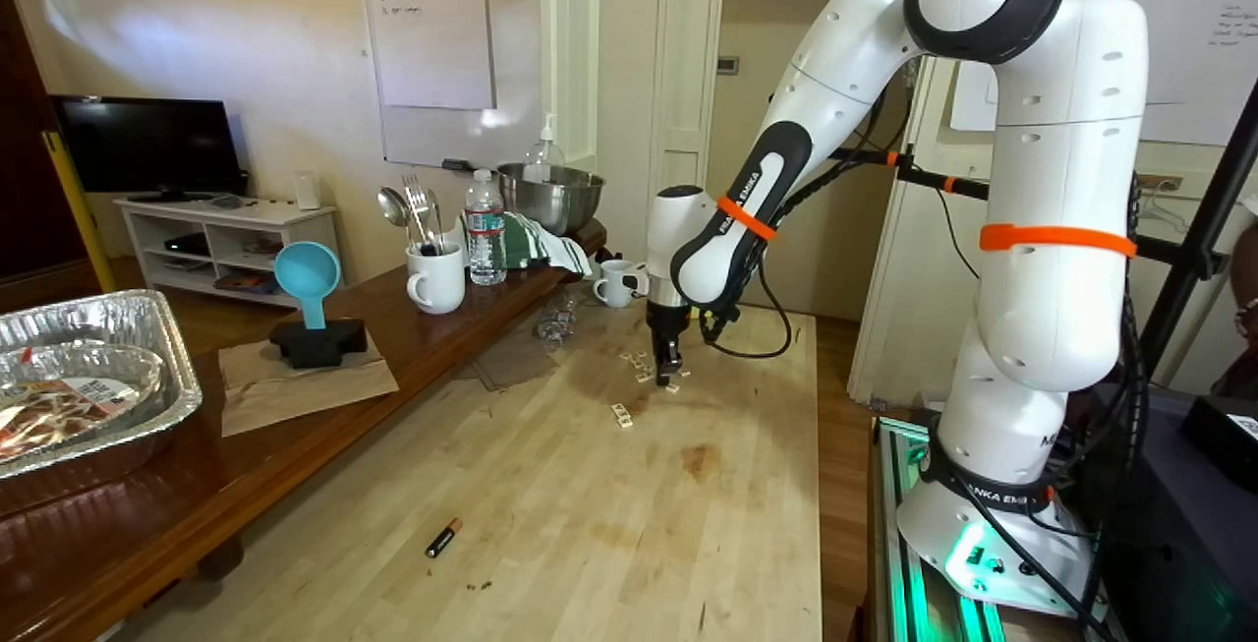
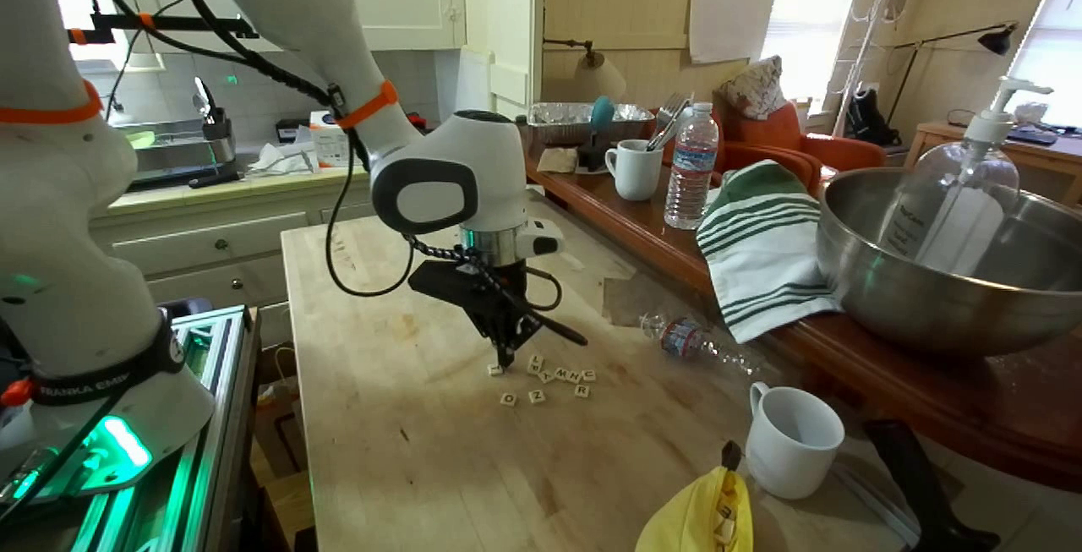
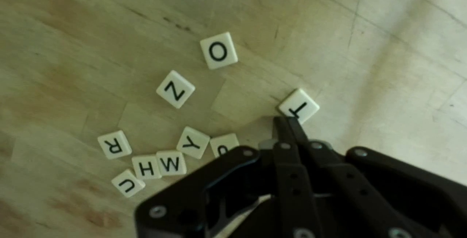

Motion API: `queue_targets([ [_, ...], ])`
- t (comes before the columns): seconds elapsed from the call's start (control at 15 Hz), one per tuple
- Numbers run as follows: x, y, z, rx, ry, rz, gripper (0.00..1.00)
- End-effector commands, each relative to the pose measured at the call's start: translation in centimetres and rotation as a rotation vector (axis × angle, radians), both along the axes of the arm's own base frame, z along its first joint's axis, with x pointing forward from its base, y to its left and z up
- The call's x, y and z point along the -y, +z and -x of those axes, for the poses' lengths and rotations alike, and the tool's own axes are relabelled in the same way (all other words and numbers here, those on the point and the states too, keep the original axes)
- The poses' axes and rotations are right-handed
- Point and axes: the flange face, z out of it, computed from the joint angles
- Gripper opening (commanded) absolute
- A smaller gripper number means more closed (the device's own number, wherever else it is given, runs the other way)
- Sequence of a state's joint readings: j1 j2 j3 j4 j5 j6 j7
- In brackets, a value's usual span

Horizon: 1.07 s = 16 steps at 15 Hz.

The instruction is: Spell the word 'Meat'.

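1. The T tile [image 3: 299, 106] is seen lying face up on the table [image 2: 439, 484], apart from the other loose tiles [image 3: 170, 163]; one edge is covered in the wrist view by the fingertips [image 3: 281, 130]. It is judged to be the letter in hand.
2. The pincer [image 3: 286, 119] is held with its fingers together, and nothing is seen clamped between them. Whether the tile is being touched cannot be told.
3. A short row of pale tiles [image 1: 622, 415] is seen in an exterior view, set apart from the scatter. Its letters are too small to be read; it is probably the start of the word, with the T to be added.
4. With the fingers together, a slide rather than a lift is suggested. The tile would best be pressed lightly near its middle, or nudged from the side away from the row; it could be spun by an off-centre push.
5. If a lift is preferred, the fingers should first be raised, parted and squared to two opposite sides.
6. The row should be approached slowly so that it is not knocked askew, and the T may need to be turned to match.
7. The arm [image 1: 835, 62] is arched out over the table, its last section hanging down and the pincer pointed downward near the tabletop.
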<state>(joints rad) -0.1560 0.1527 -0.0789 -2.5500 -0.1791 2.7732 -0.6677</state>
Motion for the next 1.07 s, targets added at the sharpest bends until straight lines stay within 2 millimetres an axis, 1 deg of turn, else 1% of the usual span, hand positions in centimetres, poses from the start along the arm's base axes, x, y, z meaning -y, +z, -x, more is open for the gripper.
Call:
queue_targets([
  [0.0,-0.9,0.0,-1.5,0.009,0.055,0.014,0.00],
  [0.2,-1.1,2.0,-1.3,0.008,-0.006,0.009,0.00],
  [0.4,-0.4,3.0,-0.6,-0.014,-0.088,0.027,0.00],
  [0.6,-0.3,3.4,0.2,-0.067,-0.144,0.020,0.00],
  [0.8,-0.2,3.4,1.1,-0.116,-0.174,0.024,0.00],
  [1.0,0.3,2.7,1.3,-0.111,-0.185,0.027,0.00],
])
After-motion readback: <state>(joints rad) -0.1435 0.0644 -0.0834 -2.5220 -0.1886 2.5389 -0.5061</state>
